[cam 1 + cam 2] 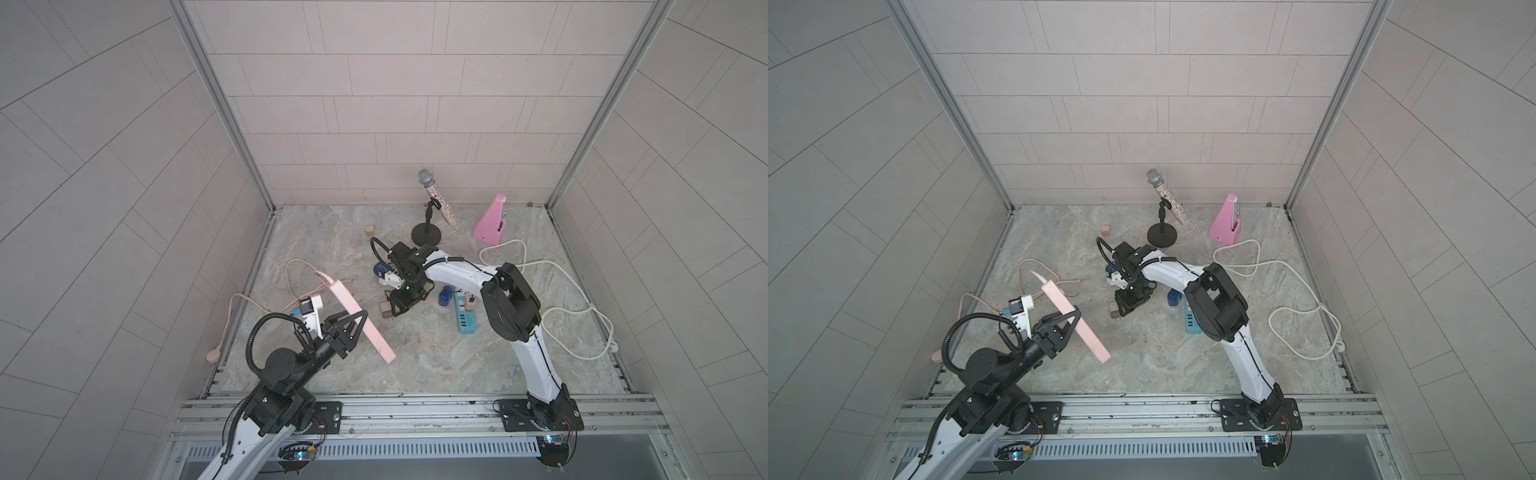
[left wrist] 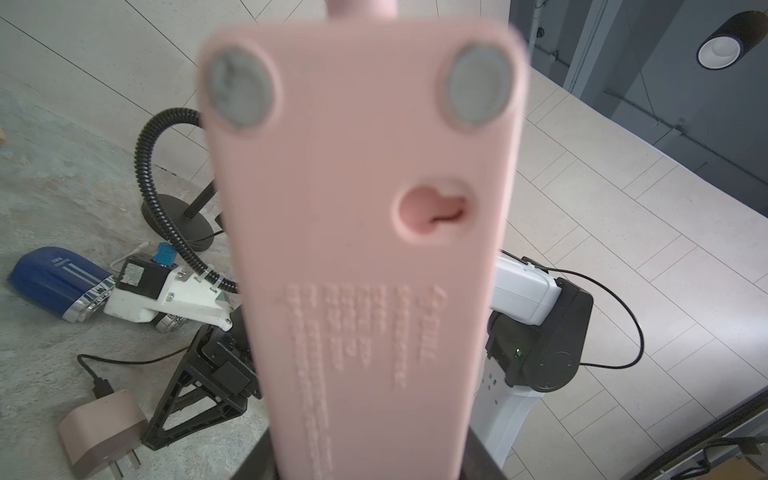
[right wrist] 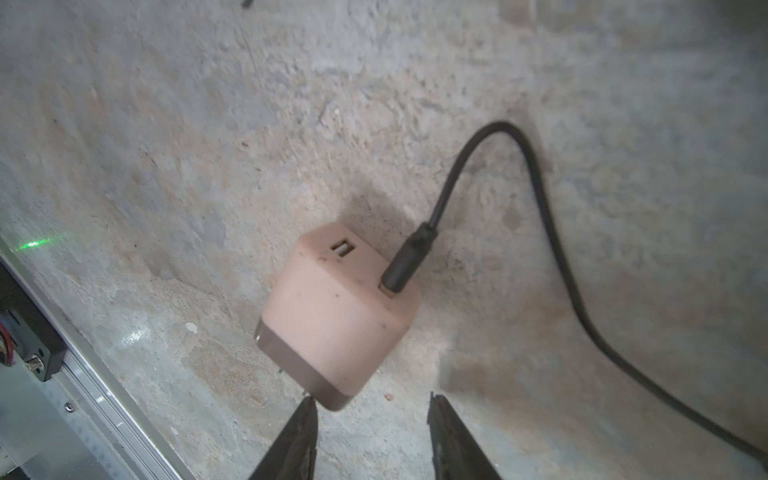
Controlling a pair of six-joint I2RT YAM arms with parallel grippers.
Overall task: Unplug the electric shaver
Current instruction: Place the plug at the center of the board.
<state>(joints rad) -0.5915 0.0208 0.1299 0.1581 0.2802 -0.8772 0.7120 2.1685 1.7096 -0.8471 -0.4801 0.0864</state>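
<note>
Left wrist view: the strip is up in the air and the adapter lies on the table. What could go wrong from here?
1. The left gripper is clamped on the pink power strip, which hangs tilted above the table; it could slip or swing on lowering.
2. The right gripper stands open right beside the charger adapter; pulling away could snag the black cable plugged into it and drag the adapter.
</note>
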